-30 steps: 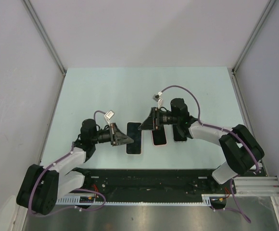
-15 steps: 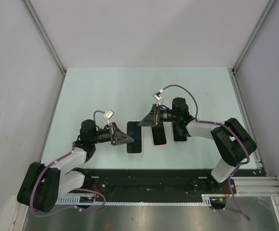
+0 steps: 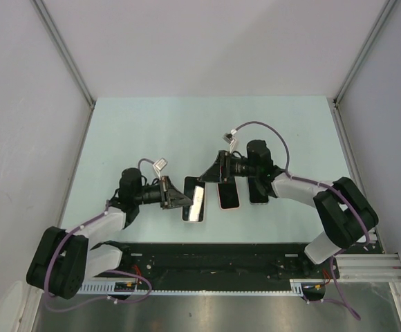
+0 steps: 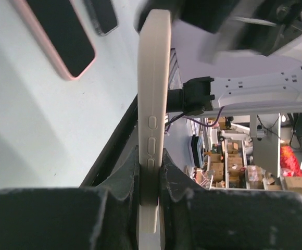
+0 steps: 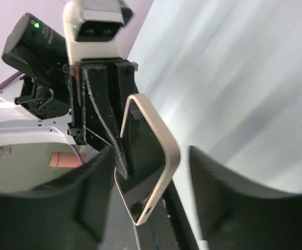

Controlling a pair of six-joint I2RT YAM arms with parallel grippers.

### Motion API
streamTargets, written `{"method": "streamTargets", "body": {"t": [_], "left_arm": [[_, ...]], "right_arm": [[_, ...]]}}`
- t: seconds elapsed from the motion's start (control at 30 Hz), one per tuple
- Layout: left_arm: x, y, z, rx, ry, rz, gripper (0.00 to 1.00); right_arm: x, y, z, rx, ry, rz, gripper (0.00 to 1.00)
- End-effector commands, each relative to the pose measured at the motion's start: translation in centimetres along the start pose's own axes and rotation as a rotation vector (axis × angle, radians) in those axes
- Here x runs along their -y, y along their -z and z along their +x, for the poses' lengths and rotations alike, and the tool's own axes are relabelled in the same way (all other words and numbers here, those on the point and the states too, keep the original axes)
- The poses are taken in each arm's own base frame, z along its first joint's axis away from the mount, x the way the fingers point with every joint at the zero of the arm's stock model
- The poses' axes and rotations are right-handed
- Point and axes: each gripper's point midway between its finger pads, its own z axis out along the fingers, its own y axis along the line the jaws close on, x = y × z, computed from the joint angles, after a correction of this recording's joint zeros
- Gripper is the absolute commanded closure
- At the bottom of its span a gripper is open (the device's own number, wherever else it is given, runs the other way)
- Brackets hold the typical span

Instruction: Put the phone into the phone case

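Note:
A cream phone case (image 3: pixel 195 204) with a dark glossy phone face inside its rim is tipped up off the table near the front edge. My left gripper (image 3: pixel 180 198) is shut on the case's long side. In the left wrist view the case (image 4: pixel 153 78) runs edge-on up from between the fingers (image 4: pixel 179 179). My right gripper (image 3: pixel 208 174) hovers at the case's far end, open. In the right wrist view the case's rim (image 5: pixel 169 148) stands between its two spread fingers (image 5: pixel 213 187), with a gap on the right side.
A pink-cased phone (image 3: pixel 228 197) lies flat just right of the held case, and a black phone (image 3: pixel 258 192) lies right of that. Both also show in the left wrist view, the pink-cased phone (image 4: pixel 57 34) and the black phone (image 4: pixel 101 15). The black rail (image 3: pixel 207 252) borders the table's near edge.
The case was already held up off the table and is now tilted up in the left gripper, its face catching glare. The right gripper has shifted slightly over the case's far end.

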Motion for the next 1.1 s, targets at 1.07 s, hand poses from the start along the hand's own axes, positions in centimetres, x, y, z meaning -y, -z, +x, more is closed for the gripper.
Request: {"method": "streamTargets", "body": {"t": [1.07], "left_arm": [[-12.2,-6.3,-4.7,0.082,0.216,-0.369,0.62]], "right_arm": [[3.6,12.4,-5.3,0.263,0.033,0.572,0.0]]}}
